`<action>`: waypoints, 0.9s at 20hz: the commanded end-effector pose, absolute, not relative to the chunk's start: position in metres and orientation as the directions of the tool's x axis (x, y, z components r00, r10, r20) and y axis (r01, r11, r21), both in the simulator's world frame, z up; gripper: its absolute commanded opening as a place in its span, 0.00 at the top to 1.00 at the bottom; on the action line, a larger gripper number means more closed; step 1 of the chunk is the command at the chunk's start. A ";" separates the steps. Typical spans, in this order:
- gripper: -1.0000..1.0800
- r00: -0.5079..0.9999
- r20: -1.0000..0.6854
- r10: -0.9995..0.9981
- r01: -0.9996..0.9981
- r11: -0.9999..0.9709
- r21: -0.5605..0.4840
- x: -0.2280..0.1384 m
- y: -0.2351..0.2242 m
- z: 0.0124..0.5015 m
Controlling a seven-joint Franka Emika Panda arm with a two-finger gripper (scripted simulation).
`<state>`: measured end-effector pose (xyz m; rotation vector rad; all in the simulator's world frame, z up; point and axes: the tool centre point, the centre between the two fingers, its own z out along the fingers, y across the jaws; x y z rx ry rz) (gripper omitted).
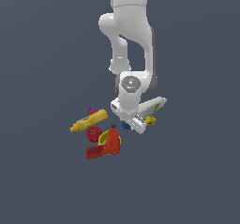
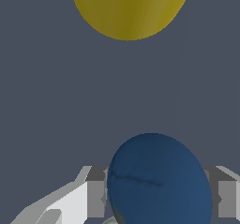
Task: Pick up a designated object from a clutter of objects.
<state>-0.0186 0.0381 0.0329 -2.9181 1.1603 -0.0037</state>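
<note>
One robot arm [image 1: 129, 40]. On the floor: one yellow bottle [image 1: 88, 120], one red round thing [image 1: 93, 133], one red drill-like tool [image 1: 105, 145], one white tube-like bottle [image 1: 154, 105], one small yellow block [image 1: 150, 120], one blue ball [image 1: 125, 124].

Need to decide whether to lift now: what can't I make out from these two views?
- Small dark-blue smooth ball: exterior view shows a sliver; the white arm hides the rest.
- Jaws: whether they touch the ball; its bulk covers the contact in the wrist view.
- Rounded yellow object: cut by the wrist view's edge.
- Small yellow block: too small for detail.
</note>
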 end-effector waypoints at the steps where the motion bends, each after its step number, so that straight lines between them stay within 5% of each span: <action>1: 1.00 0.727 0.000 -0.687 -0.687 -0.727 0.000 -0.019 0.038 0.032; 18: 1.00 0.727 0.001 -0.687 -0.687 -0.727 -0.002 0.004 0.037 0.096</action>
